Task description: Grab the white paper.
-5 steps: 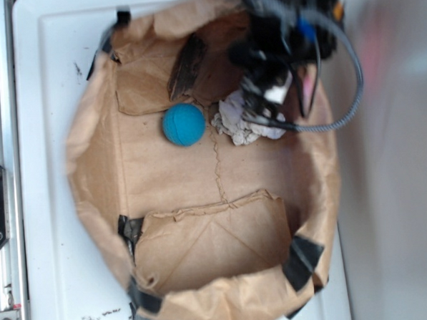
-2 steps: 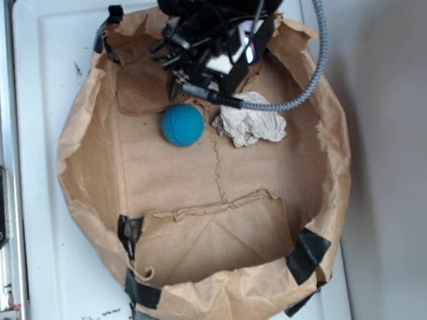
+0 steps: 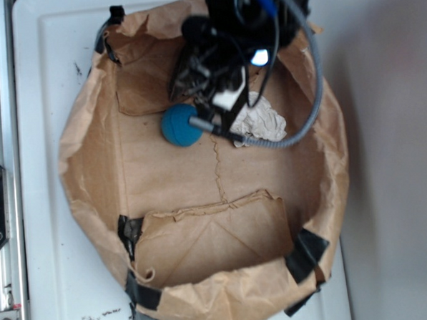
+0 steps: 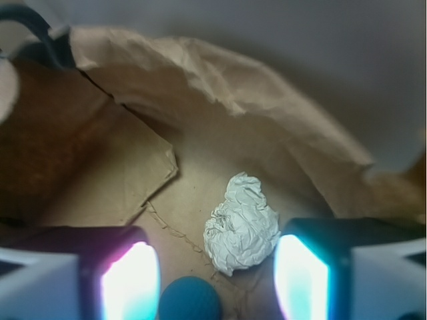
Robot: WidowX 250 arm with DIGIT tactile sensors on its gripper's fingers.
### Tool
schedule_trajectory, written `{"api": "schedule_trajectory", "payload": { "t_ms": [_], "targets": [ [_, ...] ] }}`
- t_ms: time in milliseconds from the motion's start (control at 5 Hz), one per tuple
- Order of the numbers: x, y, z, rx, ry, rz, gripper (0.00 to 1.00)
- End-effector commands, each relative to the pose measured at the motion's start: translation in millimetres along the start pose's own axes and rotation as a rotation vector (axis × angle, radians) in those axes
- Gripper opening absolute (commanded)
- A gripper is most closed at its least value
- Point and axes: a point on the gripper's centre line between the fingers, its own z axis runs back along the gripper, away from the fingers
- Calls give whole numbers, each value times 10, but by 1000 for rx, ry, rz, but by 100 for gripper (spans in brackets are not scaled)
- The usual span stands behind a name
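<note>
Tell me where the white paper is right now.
The white paper lies on the floor of the brown paper bag, just right of the blue ball in the exterior view, partly under the gripper, which is open.

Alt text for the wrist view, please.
A crumpled white paper lies on the floor of a brown paper bag, ahead of the open tool and beyond its two glowing fingers. A blue ball sits at the bottom edge.

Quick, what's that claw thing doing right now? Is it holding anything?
Gripper: open, holding nothing; the white paper lies loose on the bag floor below its fingers.
</note>
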Motion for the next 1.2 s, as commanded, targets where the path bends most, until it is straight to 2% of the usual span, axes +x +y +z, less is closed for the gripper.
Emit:
{"api": "schedule_trajectory", "payload": {
  "t_ms": [0, 400, 600, 800, 1000],
  "targets": [
    [10, -8, -432, 91, 60, -21, 100],
    [-13, 28, -727, 153, 131, 5, 100],
    [35, 104, -713, 156, 131, 7, 100],
    [26, 72, -711, 164, 111, 43, 0],
    [38, 70, -717, 178, 89, 39, 0]
  ]
}}
